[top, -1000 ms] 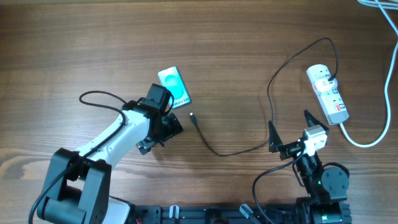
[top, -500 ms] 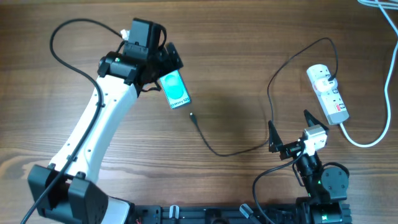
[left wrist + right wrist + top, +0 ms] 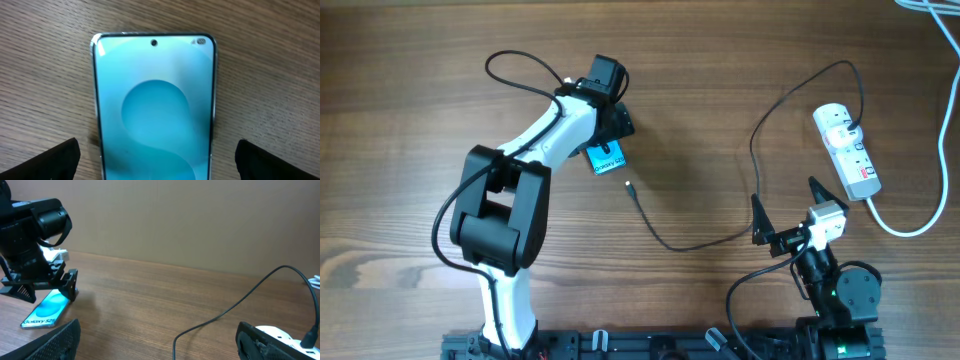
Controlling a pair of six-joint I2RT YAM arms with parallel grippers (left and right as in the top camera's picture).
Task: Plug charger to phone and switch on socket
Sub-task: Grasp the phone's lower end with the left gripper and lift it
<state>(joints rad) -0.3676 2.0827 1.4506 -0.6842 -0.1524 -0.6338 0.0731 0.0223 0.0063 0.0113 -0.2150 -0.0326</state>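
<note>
Showing one phone (image 3: 608, 159), one charger (image 3: 752, 160), one two-outlet socket (image 3: 847, 150).

Phone (image 3: 608, 161) partly hidden under left end effector (image 3: 605, 138); socket (image 3: 280, 336) cut by right wrist view's lower edge.

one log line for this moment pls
left hand open over phone | right hand open | charger tip apart from phone | socket near right hand
</note>
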